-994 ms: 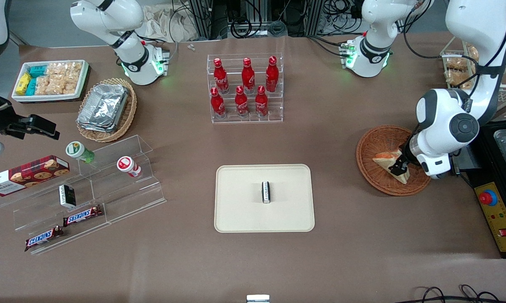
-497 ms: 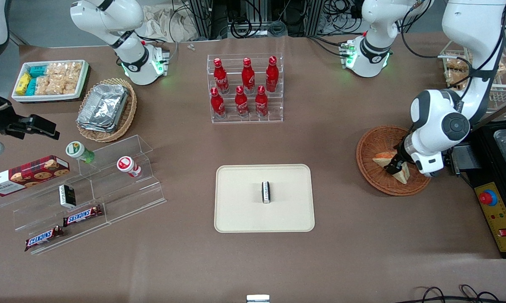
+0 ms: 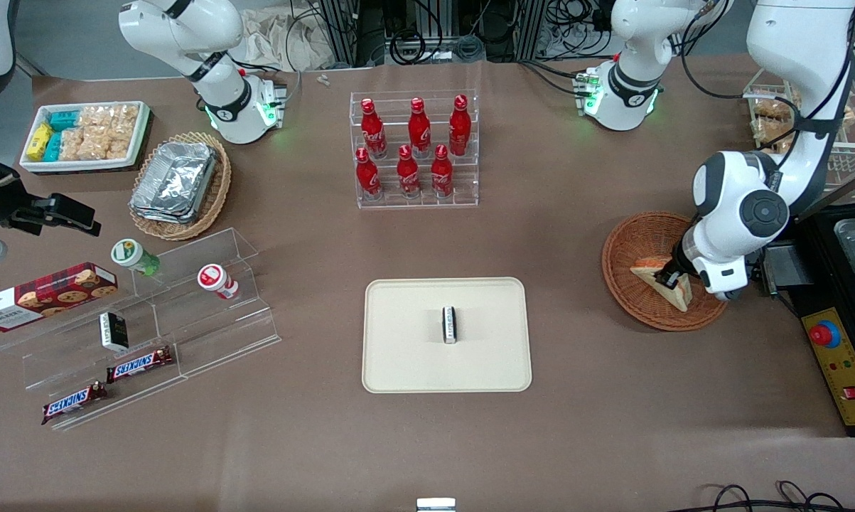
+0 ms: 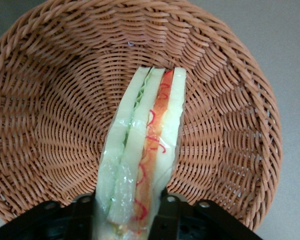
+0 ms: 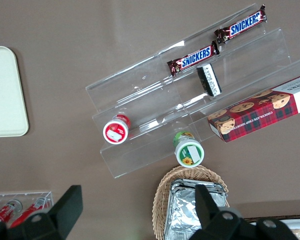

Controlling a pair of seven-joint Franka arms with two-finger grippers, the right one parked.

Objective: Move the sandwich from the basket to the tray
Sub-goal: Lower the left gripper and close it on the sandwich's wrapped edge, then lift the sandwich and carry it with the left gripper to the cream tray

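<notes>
The one brand that reads clearly is "SNICKERS", in blue letters on a white band along each of two brown chocolate bars [image 3: 140, 365] [image 3: 74, 401] lying end to end on the lowest step of the clear acrylic stepped display stand [image 3: 207, 320]; the right wrist view shows the same word on both wrappers. On that stand's upper step, the long red tartan cookie box printed with chocolate-chip cookies [image 3: 43, 294] carries small print that cannot be made out. The six red bottles with white script [image 3: 409, 148] in the clear tiered rack bear lettering too fine to read.
</notes>
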